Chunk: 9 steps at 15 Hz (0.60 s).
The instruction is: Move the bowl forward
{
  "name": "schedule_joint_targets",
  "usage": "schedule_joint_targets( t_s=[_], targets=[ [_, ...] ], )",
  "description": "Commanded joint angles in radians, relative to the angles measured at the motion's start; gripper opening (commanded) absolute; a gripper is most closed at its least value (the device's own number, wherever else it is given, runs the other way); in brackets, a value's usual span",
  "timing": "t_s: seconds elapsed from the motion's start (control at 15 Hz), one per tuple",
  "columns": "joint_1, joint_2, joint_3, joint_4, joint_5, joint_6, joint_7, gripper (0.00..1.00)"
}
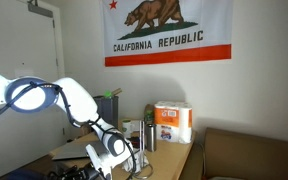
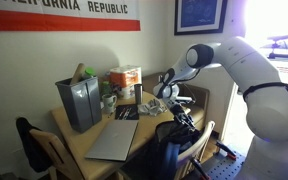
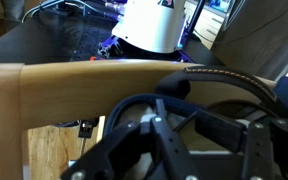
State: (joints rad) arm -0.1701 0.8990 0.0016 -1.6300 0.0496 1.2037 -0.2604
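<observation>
In the wrist view the open backpack (image 3: 132, 103) shows only as a curved dark blue rim with a pale inside, right under the camera. My gripper (image 3: 174, 118) is dark and fills the lower frame. Its fingers stand over the opening, with the rim beyond them. In the second exterior view the gripper (image 1: 114, 150) (image 2: 166, 95) is low over the backpack on the chair beside the table.
A tall metal cup (image 1: 149, 135) (image 2: 137, 96) and a paper towel pack (image 1: 172, 122) (image 2: 124, 77) stand on the wooden table (image 2: 134, 150). A grey bin (image 2: 79, 100) and a laptop (image 2: 114, 140) sit further along it. A wooden rail (image 3: 64, 80) crosses the wrist view, and a brown couch (image 1: 249, 155) is beside the table.
</observation>
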Motion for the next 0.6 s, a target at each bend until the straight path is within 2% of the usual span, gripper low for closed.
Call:
schedule_joint_targets(
  t_s=[0.0,0.27,0.53],
  targets=[
    [0.036,-0.017,-0.018,0.03,-0.015,0.024,0.079,0.68],
    [0.071,-0.036,-0.022,0.045,-0.042,0.09,0.144,0.98],
    [0.114,-0.086,-0.022,0.032,-0.094,0.218,0.184,1.0]
  ],
)
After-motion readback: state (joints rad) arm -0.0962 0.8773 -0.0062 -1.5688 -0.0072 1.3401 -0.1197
